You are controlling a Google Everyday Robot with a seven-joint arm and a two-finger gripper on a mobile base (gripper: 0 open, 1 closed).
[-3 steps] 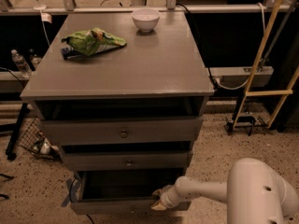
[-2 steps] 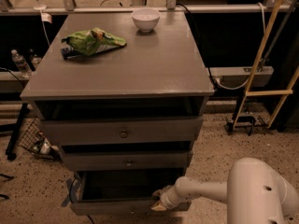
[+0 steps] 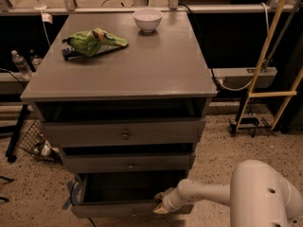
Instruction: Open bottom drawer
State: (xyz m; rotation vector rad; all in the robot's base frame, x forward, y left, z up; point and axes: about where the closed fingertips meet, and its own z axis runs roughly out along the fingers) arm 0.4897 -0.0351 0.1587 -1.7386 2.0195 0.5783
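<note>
1. Locate the bottom drawer (image 3: 113, 209): lowest of three in the front of the desk (image 3: 142, 74), at the desk's foot. Already drawn out beyond the desk's front face, with the dark interior exposed.
2. Locate the gripper (image 3: 162, 205): low at the desk's front, toward the desk's right corner, at the upper edge of the bottom drawer's front panel. Partly spread, but not possible to tell whether pinching the panel, as the contact is hidden.
3. Treat the step as judged well advanced: extraction stopped, the gripper opening to let go of the drawer.
4. Finish opening the gripper and let go of the drawer's front panel.
5. Hold height constant. Avoid lifting toward the middle drawer (image 3: 128, 163), directly above in the desk's front and also slightly out.
6. Leave the drawer short of full extraction, since dropping the drawer at the desk's foot is a probable risk.
7. Avoid jolting the desk: white bowl (image 3: 147, 19) near the desk top's far edge, green bag (image 3: 92, 41) toward the desk top's far left.
</note>
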